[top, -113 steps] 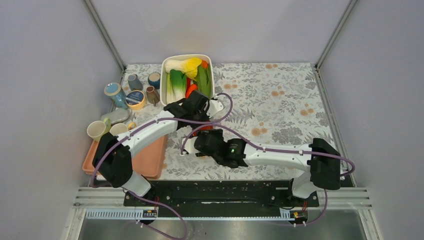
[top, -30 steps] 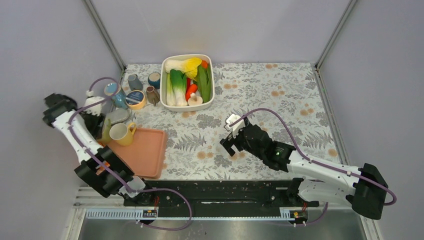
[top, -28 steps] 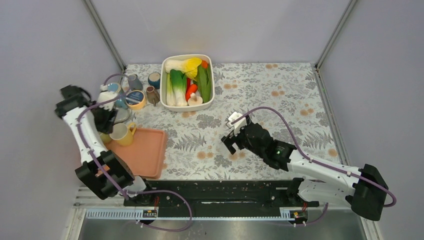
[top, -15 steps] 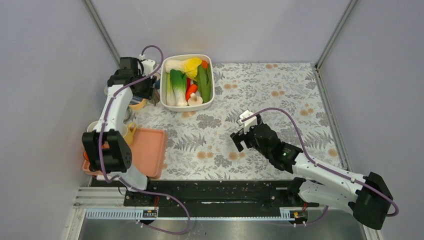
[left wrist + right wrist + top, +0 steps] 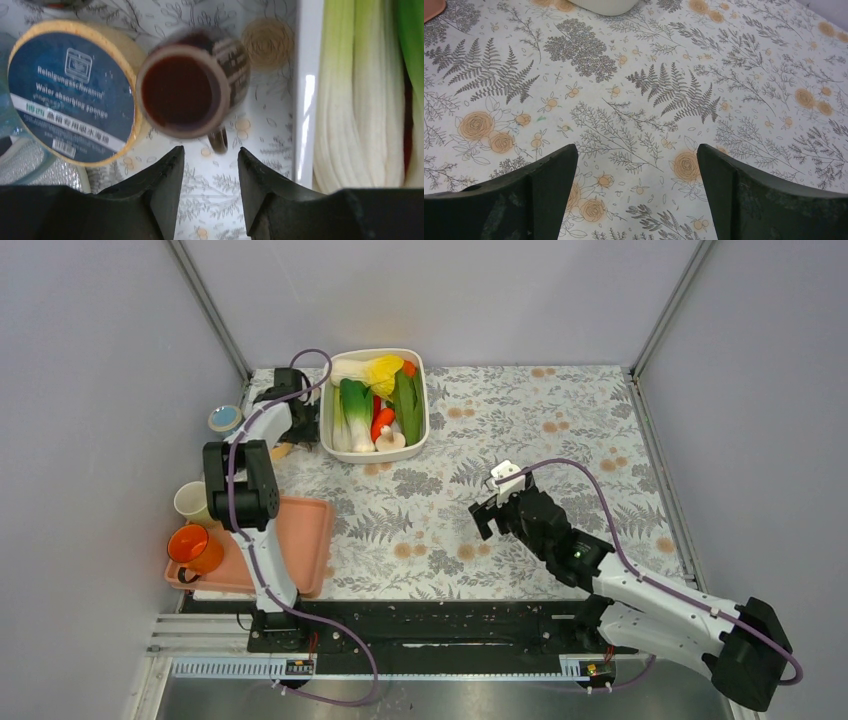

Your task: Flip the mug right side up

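Note:
A small brown mug with a striped side and a dark handle stands on the cloth between a round sponge and the white basket. It shows a dark round face to the left wrist view; I cannot tell whether that is its base or its mouth. My left gripper is open and empty, its tips just short of the mug's handle. In the top view the left gripper covers the mug. My right gripper is open and empty over bare cloth; it also shows in the right wrist view.
The white basket of leeks and other vegetables stands right of the mug; its rim is close. A round yellow sponge with a blue label touches the mug's left. An orange mug sits on a pink tray; a cream mug and a blue cup stand nearby.
My left arm has swung from in front of the basket to the cups beside it. The orange mug now shows on the tray. My right arm has drawn back to the right.

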Controlling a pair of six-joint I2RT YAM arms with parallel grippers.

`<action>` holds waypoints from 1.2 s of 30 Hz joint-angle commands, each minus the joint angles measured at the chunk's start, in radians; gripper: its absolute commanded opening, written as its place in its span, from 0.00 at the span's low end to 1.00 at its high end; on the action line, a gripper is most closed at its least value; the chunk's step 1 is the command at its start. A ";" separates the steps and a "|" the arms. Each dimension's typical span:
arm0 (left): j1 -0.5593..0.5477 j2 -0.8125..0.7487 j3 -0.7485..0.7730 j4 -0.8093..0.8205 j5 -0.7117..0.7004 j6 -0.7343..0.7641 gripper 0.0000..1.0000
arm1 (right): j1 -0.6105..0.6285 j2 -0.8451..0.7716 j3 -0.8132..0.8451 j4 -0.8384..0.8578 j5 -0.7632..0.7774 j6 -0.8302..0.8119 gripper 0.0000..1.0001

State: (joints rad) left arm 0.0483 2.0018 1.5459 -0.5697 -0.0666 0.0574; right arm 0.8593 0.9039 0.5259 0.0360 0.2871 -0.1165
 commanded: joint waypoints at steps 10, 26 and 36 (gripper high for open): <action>0.000 0.165 0.209 -0.009 -0.052 -0.026 0.35 | 0.009 -0.052 -0.016 0.077 0.024 -0.035 0.98; 0.056 -0.024 0.134 0.001 0.125 -0.027 0.00 | 0.009 -0.060 0.025 0.054 -0.037 -0.011 0.99; 0.087 -0.327 -0.003 -0.053 0.396 -0.010 0.00 | 0.009 -0.017 0.105 0.084 -0.190 0.158 0.98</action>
State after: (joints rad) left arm 0.1478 1.8187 1.5677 -0.6285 0.1337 0.0395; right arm 0.8642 0.8631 0.5560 0.0654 0.1703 -0.0681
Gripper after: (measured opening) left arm 0.151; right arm 0.985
